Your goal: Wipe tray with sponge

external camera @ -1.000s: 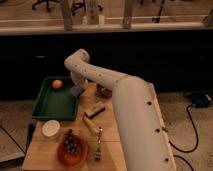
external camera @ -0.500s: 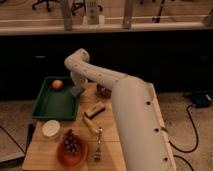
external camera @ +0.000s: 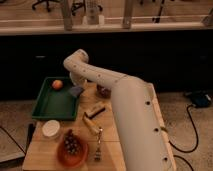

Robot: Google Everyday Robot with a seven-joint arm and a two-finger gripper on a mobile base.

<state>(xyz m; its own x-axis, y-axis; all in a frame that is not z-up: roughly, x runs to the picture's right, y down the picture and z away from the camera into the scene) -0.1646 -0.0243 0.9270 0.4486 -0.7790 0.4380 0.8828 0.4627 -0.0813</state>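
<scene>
**Count on the table**

You have one green tray (external camera: 50,104), one blue-grey sponge (external camera: 76,91), one orange fruit (external camera: 57,84), one white cup (external camera: 51,128), one orange bowl (external camera: 72,152) of dark fruit, one tan-and-black block (external camera: 95,110), one banana (external camera: 90,124), one fork (external camera: 98,146). One gripper (external camera: 76,83), shut, sits at the tray's far right corner.

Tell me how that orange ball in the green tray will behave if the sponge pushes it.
The orange ball looks round, so it would probably roll along the tray. The raised rim should likely stop it. The gripper holds the sponge beside it.
</scene>
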